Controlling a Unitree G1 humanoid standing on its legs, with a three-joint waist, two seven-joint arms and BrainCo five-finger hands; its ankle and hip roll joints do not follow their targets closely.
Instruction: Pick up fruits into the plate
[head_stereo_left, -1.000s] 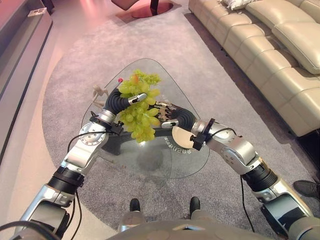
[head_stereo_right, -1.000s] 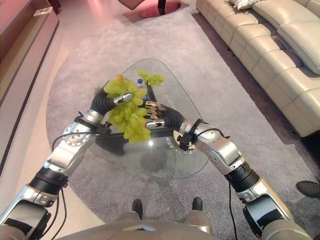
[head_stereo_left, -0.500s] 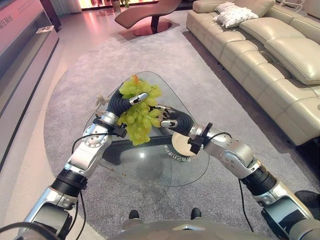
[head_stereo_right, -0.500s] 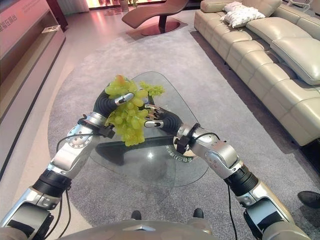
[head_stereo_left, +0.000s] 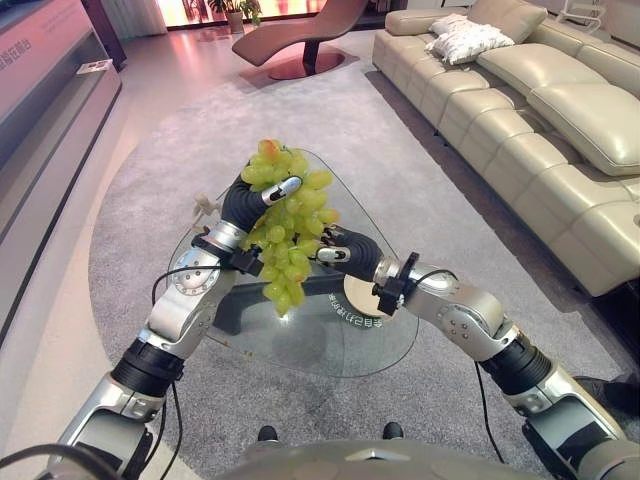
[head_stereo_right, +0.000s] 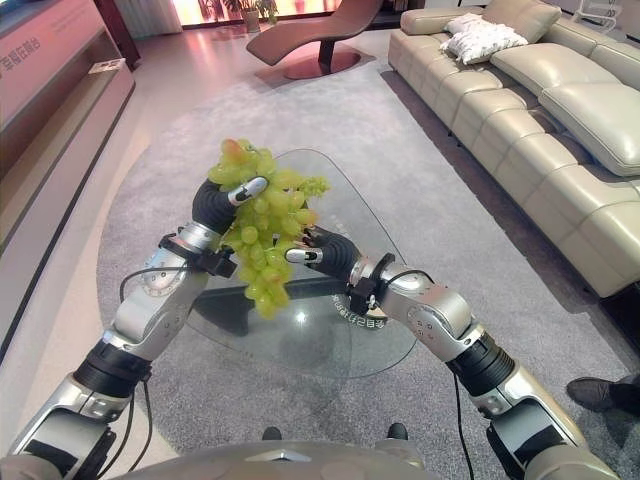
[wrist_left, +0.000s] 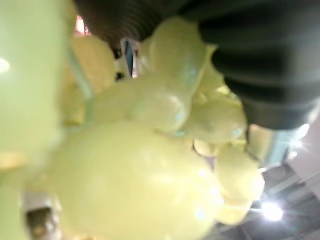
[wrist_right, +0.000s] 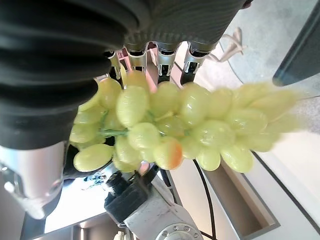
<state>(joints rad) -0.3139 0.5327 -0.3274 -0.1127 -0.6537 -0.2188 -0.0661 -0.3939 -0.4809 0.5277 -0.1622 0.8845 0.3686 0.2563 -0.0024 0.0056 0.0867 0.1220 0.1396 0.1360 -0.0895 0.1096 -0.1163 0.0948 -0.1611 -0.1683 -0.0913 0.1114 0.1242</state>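
Observation:
A big bunch of green grapes (head_stereo_left: 290, 235) hangs in the air above the glass table (head_stereo_left: 330, 345). My left hand (head_stereo_left: 250, 200) is shut on its top, thumb across the upper grapes; the left wrist view has the grapes (wrist_left: 130, 170) pressed right up close. My right hand (head_stereo_left: 345, 250) reaches in from the right, fingers (wrist_right: 160, 52) fairly straight and resting against the side of the bunch (wrist_right: 170, 125). A small round tan plate (head_stereo_left: 358, 298) lies on the glass just below my right wrist, partly hidden by it.
The table has a rounded triangular top over a dark base. A small pale figure (head_stereo_left: 203, 207) stands near its left edge. A cream sofa (head_stereo_left: 540, 120) runs along the right and a person's shoe (head_stereo_right: 590, 392) shows at the lower right. Grey carpet surrounds the table.
The camera has tilted up. My left hand has raised the grapes higher above the table, so the bunch hangs longer. My right hand has stayed against its side.

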